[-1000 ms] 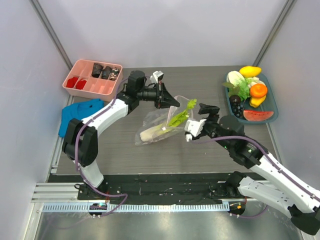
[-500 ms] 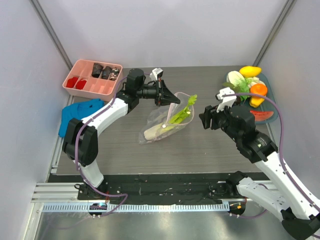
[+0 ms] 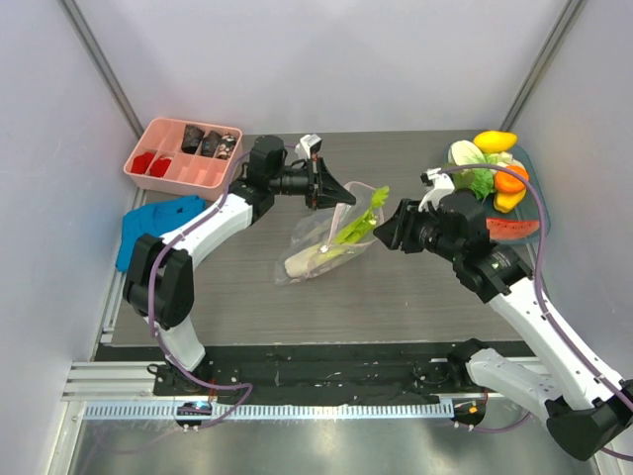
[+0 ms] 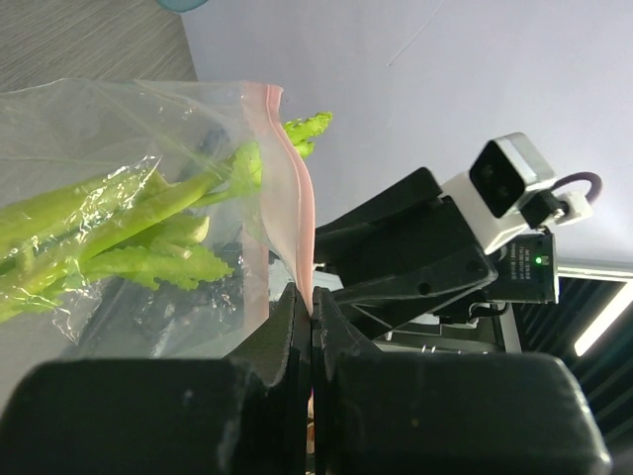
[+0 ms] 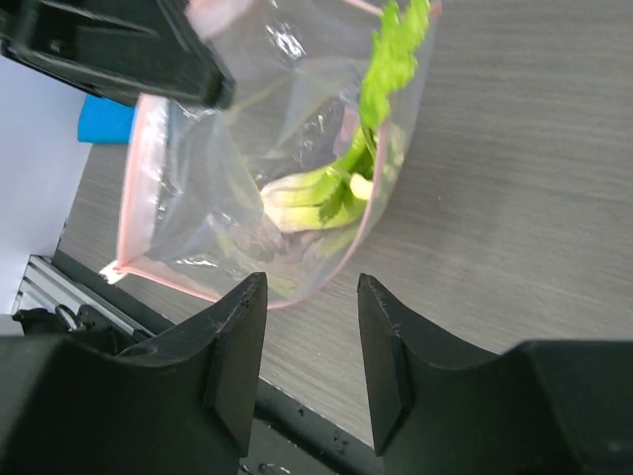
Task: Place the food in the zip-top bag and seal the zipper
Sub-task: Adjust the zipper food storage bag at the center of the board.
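Pink zipper (image 4: 290,183) clamped in closed left gripper (image 4: 311,307), zip-top bag (image 3: 307,259) hanging midway between desk's side edges. Right gripper (image 5: 309,297) spread, empty. Could lose thin strip, dropping bag, spilling protruding celery (image 3: 348,233).

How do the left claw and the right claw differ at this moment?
The left claw is shut on the pink zipper of the zip-top bag; the right claw is open and empty. The left claw holds up the bag's mouth; the right claw hovers close by. Both face the bag.
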Available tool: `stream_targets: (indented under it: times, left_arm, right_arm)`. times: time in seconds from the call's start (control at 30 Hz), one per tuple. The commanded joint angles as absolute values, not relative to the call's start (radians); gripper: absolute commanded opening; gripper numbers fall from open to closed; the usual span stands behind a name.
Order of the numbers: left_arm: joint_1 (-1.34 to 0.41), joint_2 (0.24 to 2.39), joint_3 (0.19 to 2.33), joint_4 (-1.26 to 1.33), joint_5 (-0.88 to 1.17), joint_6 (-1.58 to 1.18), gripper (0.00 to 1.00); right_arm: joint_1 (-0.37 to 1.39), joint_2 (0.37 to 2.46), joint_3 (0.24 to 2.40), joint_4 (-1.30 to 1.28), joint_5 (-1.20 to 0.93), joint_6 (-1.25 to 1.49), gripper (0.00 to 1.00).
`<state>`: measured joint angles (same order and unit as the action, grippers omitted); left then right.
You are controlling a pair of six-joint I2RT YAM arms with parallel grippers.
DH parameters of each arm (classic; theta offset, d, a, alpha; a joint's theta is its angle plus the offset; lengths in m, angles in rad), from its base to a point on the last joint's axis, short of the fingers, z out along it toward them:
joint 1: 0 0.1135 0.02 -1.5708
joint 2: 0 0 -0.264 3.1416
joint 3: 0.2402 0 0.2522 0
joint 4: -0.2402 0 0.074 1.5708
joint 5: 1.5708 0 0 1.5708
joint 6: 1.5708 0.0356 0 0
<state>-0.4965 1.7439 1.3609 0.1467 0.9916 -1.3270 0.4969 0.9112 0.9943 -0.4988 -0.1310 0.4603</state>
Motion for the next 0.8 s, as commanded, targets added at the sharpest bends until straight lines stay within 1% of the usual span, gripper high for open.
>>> stream_targets:
  times: [0.0,0.13,0.27,0.4,0.43,0.47,0.5,0.53,0.57,0.63,0.67,0.7,0.73,0.77]
  left_arm:
    - [-0.486,1.724,1.399,0.19,1.011,-1.318,0.0]
    - [-0.486,1.724,1.397,0.189,1.012,-1.318,0.0]
    - [-0.486,1.724,1.394,0.184,1.012,-1.315,0.0]
    - [-0.486,1.718,1.39,0.176,1.011,-1.31,0.0]
    - [-0.486,1.714,1.391,0.169,1.011,-1.298,0.0]
    - [-0.486,1.712,1.393,0.147,1.012,-1.289,0.0]
    - [-0.486,1.71,1.393,0.132,1.012,-1.276,0.0]
    - [-0.485,1.698,1.399,0.112,1.012,-1.241,0.0]
    - [-0.483,1.695,1.405,0.076,1.008,-1.214,0.0]
    - [-0.476,1.686,1.458,-0.119,0.98,-1.123,0.0]
    - [-0.474,1.683,1.494,-0.217,0.954,-0.991,0.0]
    - [-0.472,1.686,1.54,-0.452,0.924,-0.892,0.0]
    - [-0.474,1.687,1.64,-0.557,0.822,-0.805,0.0]
    - [-0.479,1.686,1.685,-0.64,0.755,-0.652,0.0]
  right_arm:
    - [0.492,0.92,0.992,-0.46,-0.114,0.495,0.46]
    - [0.491,0.94,0.989,-0.445,-0.109,0.499,0.42]
    - [0.485,0.962,0.98,-0.411,-0.138,0.528,0.36]
    - [0.466,0.983,0.966,-0.4,-0.173,0.551,0.35]
    - [0.46,0.986,0.965,-0.4,-0.195,0.555,0.31]
    - [0.453,0.992,0.963,-0.399,-0.208,0.557,0.21]
    - [0.442,0.994,0.963,-0.39,-0.224,0.554,0.14]
    - [0.436,0.993,0.966,-0.387,-0.271,0.552,0.01]
    - [0.431,0.986,0.982,-0.385,-0.293,0.555,0.01]
    - [0.425,0.956,0.999,-0.374,-0.331,0.564,0.01]
    - [0.425,0.942,1.009,-0.361,-0.368,0.575,0.01]
    - [0.426,0.907,1.012,-0.33,-0.388,0.586,0.01]
    - [0.426,0.893,1.017,-0.321,-0.399,0.606,0.01]
    - [0.426,0.882,1.031,-0.319,-0.413,0.609,0.01]
